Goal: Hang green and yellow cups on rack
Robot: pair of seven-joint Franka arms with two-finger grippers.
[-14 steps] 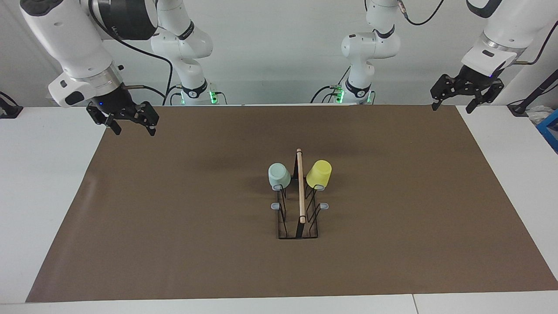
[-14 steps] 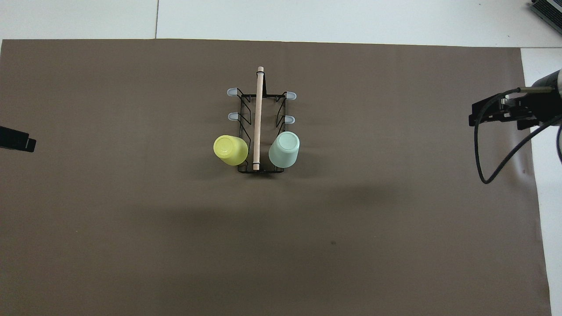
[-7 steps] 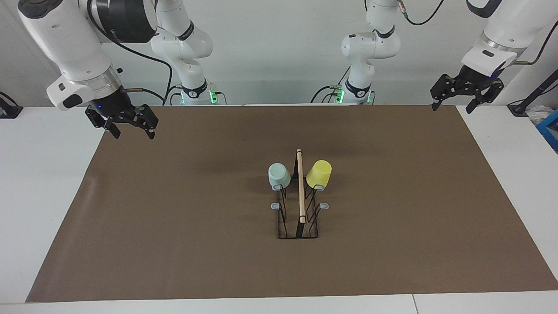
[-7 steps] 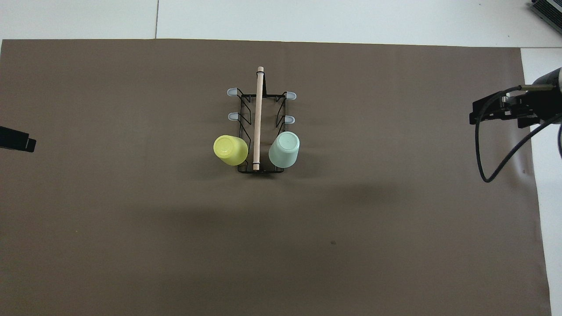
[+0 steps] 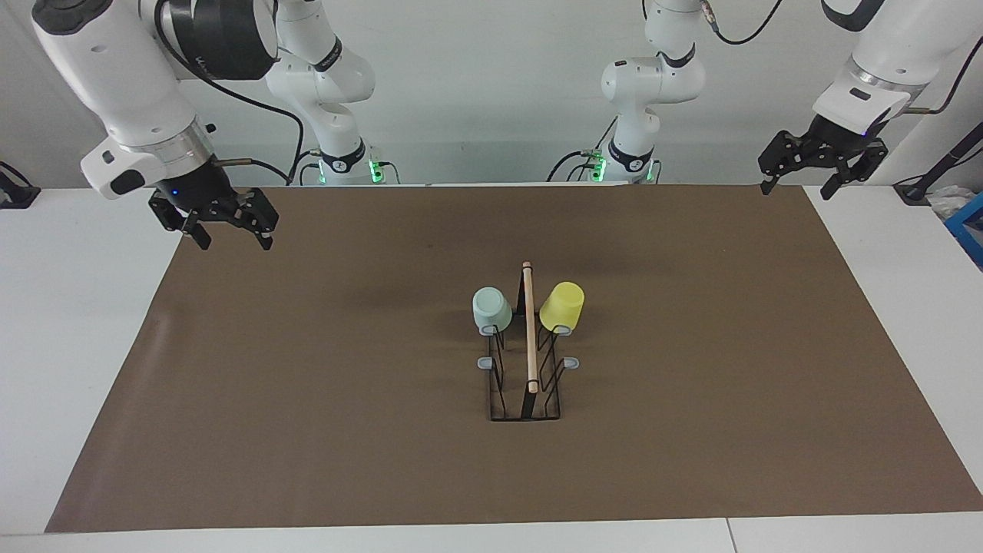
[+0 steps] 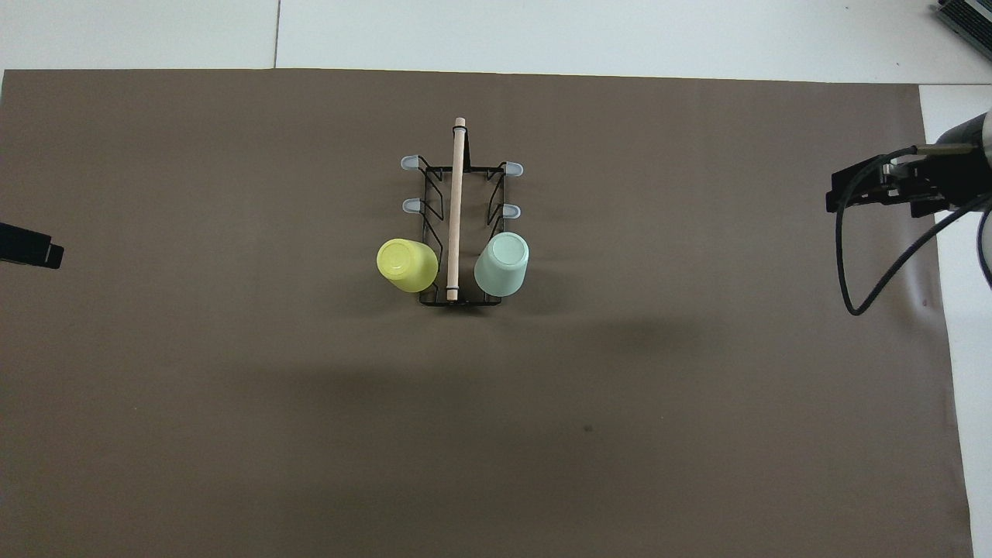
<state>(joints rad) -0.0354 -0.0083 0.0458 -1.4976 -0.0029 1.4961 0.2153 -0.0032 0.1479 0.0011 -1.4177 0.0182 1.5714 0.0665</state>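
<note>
The black wire rack (image 5: 530,330) with its wooden rod stands mid-mat, also in the overhead view (image 6: 456,209). The mint green cup (image 5: 491,309) hangs upside down on the peg nearest the robots, on the side toward the right arm's end (image 6: 502,264). The yellow cup (image 5: 562,306) hangs upside down on the matching peg toward the left arm's end (image 6: 406,265). My right gripper (image 5: 233,242) is open and empty over the mat's edge (image 6: 852,194). My left gripper (image 5: 795,188) is open and empty over the mat's corner; only its tip shows in the overhead view (image 6: 31,244).
A brown mat (image 5: 307,384) covers most of the white table (image 5: 77,307). Several grey-tipped pegs (image 5: 485,362) on the rack are bare. A black cable (image 6: 852,294) loops below the right wrist.
My right gripper has shifted slightly at the mat's edge. The left arm, the rack and both cups have not moved.
</note>
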